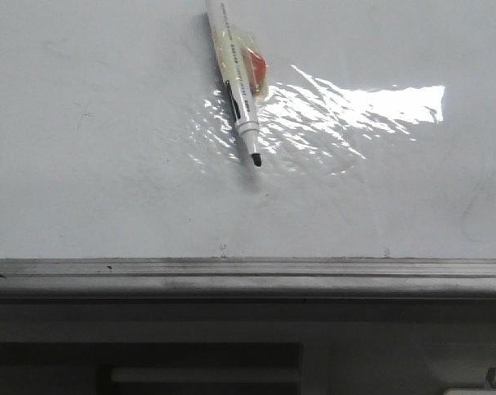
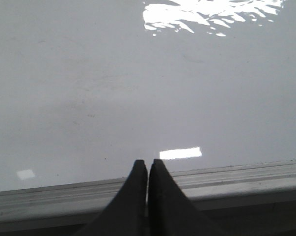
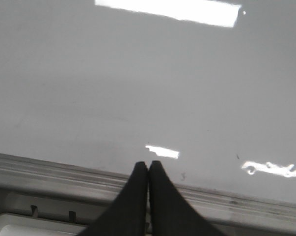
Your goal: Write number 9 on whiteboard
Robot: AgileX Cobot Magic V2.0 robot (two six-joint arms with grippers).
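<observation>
The whiteboard (image 1: 108,164) fills most of the front view, glossy white with a bright glare patch and a grey metal edge rail along its near side. A white marker (image 1: 235,78) with a black tip lies on it, tip toward the rail, with clear tape and an orange piece stuck to its side. No number 9 shows; the board bears only faint scuffs. My left gripper (image 2: 148,162) is shut and empty over the rail, at the board's (image 2: 113,88) edge. My right gripper (image 3: 148,163) is shut and empty over the rail too, facing the board (image 3: 138,73). Neither gripper shows in the front view.
The grey metal rail (image 1: 248,276) runs across the front view below the board. Under it is a dark furniture panel with a slot (image 1: 198,366). A white tray-like edge (image 3: 20,223) shows below the rail in the right wrist view.
</observation>
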